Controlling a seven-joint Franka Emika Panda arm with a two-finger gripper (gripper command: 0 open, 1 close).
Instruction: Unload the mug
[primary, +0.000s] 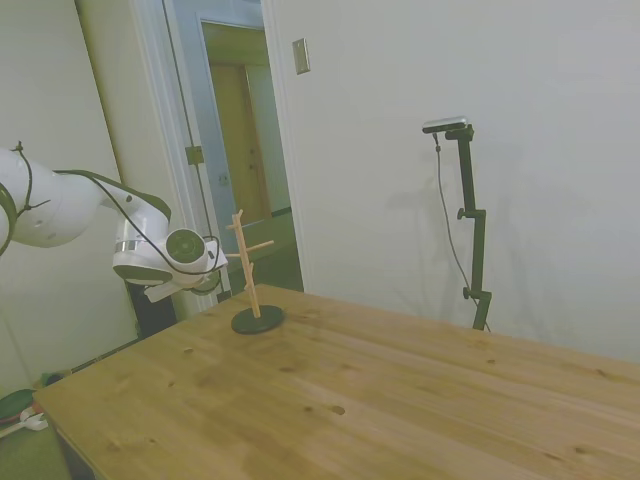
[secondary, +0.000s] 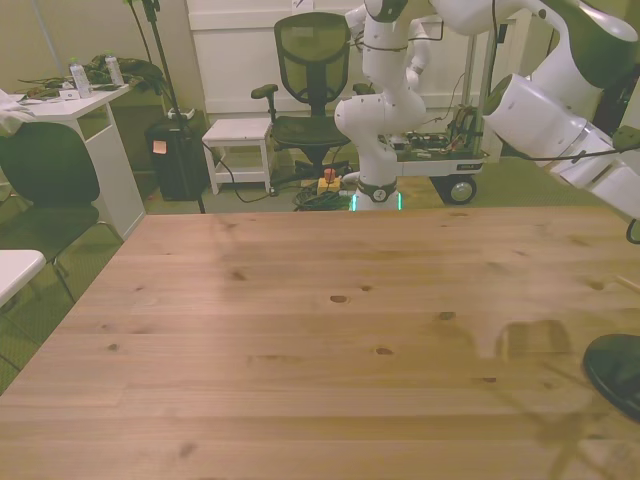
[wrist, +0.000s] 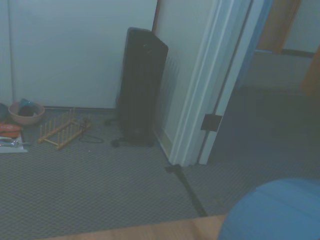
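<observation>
The mug (wrist: 272, 210) shows only in the wrist view — a blurred light blue round mass right up close to the camera, over the table's edge (wrist: 150, 232). From the side view my arm's wrist end (primary: 165, 258) sits just beside the wooden peg stand (primary: 250, 270), level with its lower pegs. The gripper (primary: 212, 275) is mostly hidden; I cannot tell its spread, nor whether the mug is in it or hanging on a peg. My guess: next move pulls the mug clear of the stand.
</observation>
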